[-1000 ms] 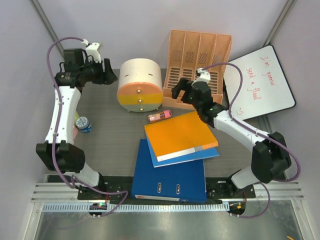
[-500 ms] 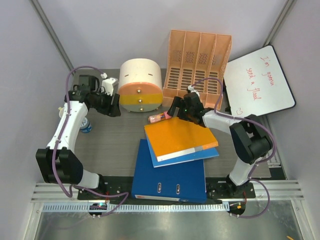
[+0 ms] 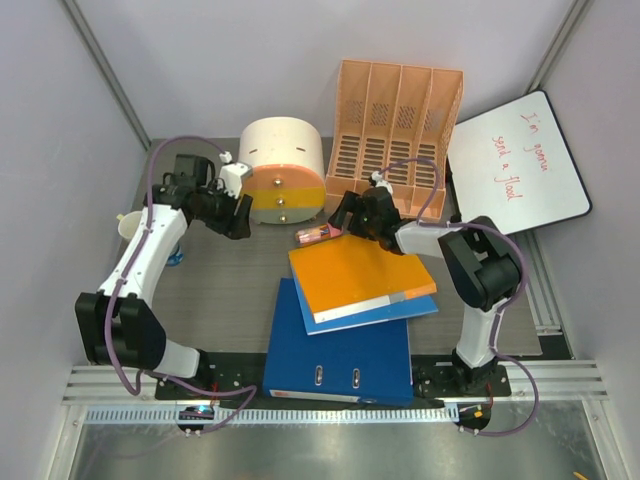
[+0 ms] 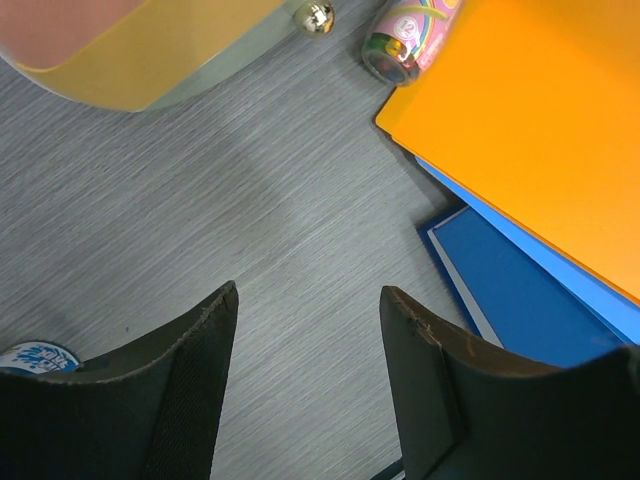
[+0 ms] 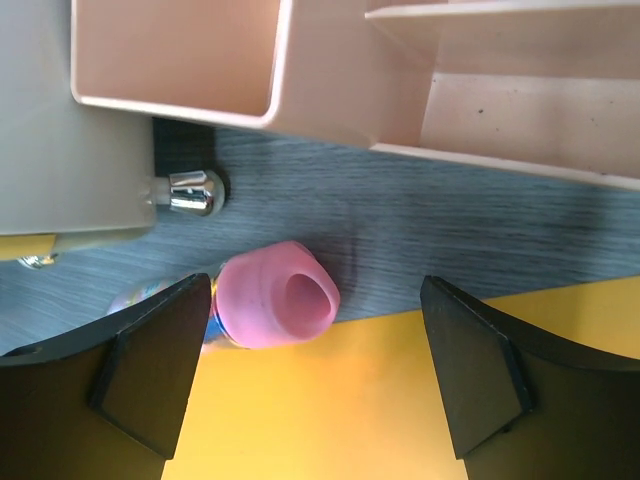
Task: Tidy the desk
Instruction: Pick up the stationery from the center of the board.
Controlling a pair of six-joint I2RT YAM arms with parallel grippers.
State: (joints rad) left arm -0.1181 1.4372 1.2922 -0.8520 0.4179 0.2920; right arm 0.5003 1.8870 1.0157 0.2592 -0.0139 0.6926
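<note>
While the desk is sitting dark grey and wood-grained under everything, left gripper is hanging part-open and empty by the drawers, right gripper is gaping wide over the pink tube without gripping it, both sitting way closer in than a second ago.

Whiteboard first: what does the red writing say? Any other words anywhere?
"I'm gonna send a flood": red handwriting on the whiteboard, as best it reads.
Blue print on the bottle cap: too blurred.
Rainbow label on the pink tube: too blurred.
</note>
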